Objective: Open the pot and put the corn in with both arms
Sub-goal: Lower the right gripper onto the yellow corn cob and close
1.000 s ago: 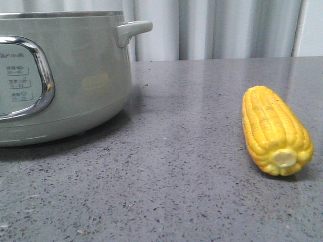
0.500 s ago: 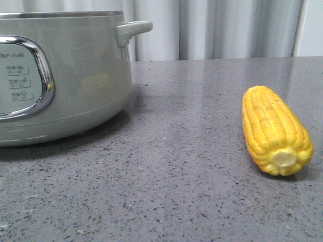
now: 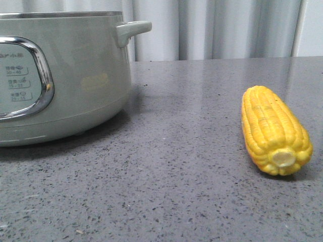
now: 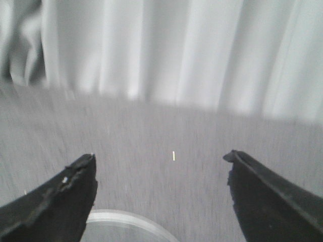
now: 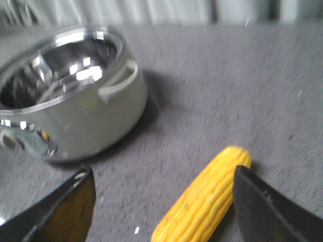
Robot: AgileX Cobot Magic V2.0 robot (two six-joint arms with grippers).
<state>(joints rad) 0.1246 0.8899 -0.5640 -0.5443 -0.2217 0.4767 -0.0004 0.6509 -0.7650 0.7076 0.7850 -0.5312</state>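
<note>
Pot (image 3: 86, 75) panel writing: perhaps Chinese, unreadable.

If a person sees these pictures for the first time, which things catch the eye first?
The bright yellow corn cob lies on the grey speckled table at the right, its pale stub end toward the camera. At the left stands the big sage-green pot; the right wrist view shows its shiny inside with no lid on it. Both end effectors are open.

Pot (image 3: 86, 75): matt sage shell, shiny chrome trim. Corn (image 3: 275, 131): glossy, bumpy. Table (image 3: 176, 166): speckled grey stone-look.
</note>
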